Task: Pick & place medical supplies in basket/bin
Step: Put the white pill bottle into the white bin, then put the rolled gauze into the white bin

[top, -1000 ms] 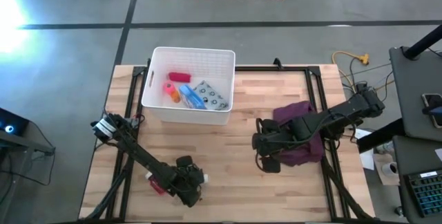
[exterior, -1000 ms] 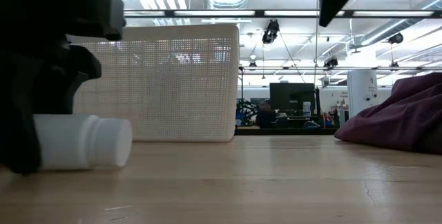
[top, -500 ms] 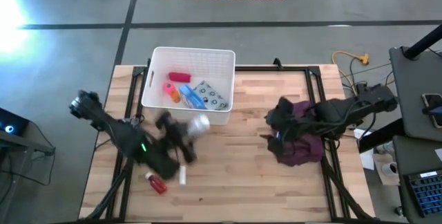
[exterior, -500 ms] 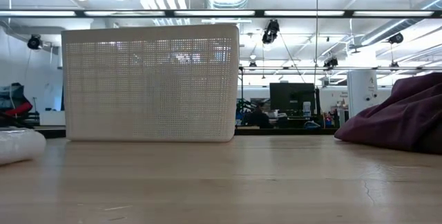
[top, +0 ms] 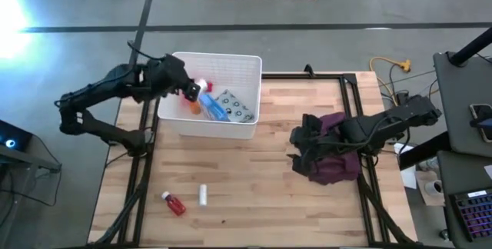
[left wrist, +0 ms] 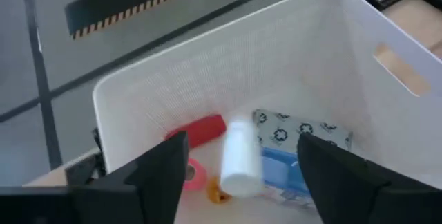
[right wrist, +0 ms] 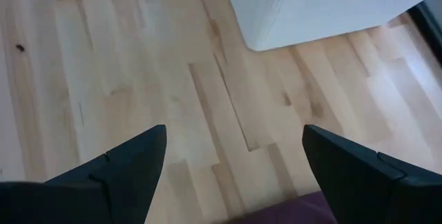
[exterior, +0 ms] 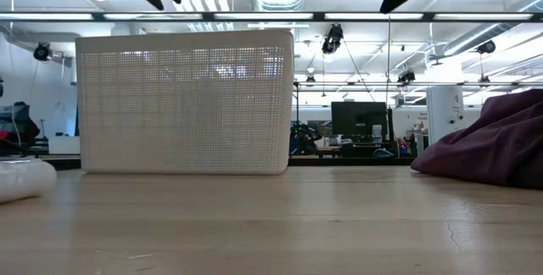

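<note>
My left gripper [top: 191, 91] [left wrist: 242, 144] hovers open over the left part of the white perforated basket [top: 215, 55] [left wrist: 276, 58]. Between its fingers a white bottle [left wrist: 238, 162], just let go, is dropping into the basket, toward a red tube [left wrist: 200, 131], a pink item [left wrist: 197, 178], a blue-white box [top: 215, 108] and a pale green wipes pack [top: 236, 105]. A red bottle [top: 174, 204] and a small white tube [top: 203, 195] lie on the table near its near-left corner. My right gripper [top: 298, 147] [right wrist: 235, 141] hangs open above the table at the maroon cloth's [top: 338, 161] left edge.
The basket stands at the table's far-left part, with its front wall [exterior: 187, 97] facing the near edge. The maroon cloth is heaped at the right [exterior: 492, 139]. Bare wood lies between basket and cloth and along the near edge. Black frame rails run along both table sides.
My left gripper has risen from the near edge by the red bottle, carrying the white bottle, and swung toward the far-left edge until it stood over the basket; the bottle is now dropping in. My right gripper has moved up and a little toward the far edge, beside the cloth.
</note>
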